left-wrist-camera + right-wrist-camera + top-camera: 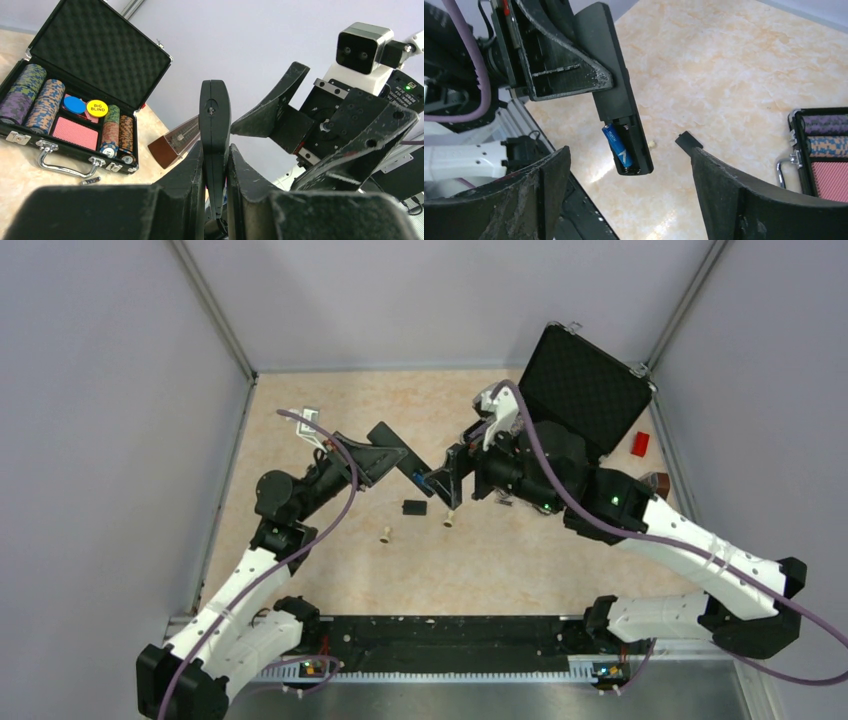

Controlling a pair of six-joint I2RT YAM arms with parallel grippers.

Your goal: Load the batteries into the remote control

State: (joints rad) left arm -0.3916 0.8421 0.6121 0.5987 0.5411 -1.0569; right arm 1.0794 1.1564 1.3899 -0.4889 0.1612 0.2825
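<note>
My left gripper [368,462] is shut on the black remote control [405,458] and holds it above the table, slanting down to the right. In the left wrist view the remote [215,115] stands edge-on between the fingers. In the right wrist view the remote [616,85] shows its open compartment with one blue battery [618,145] lying in it. Another battery lies on the table in front of the chip case. My right gripper [626,150] is open and empty, its jaws wide on either side of the remote's lower end. The small black back cover [413,507] lies on the table below.
Two beige pegs [385,535] [449,520] stand on the table near the cover. An open black chip case [585,385] sits at the back right, with a red block [640,443] and a brown metronome [172,142] beside it. Grey walls enclose the table.
</note>
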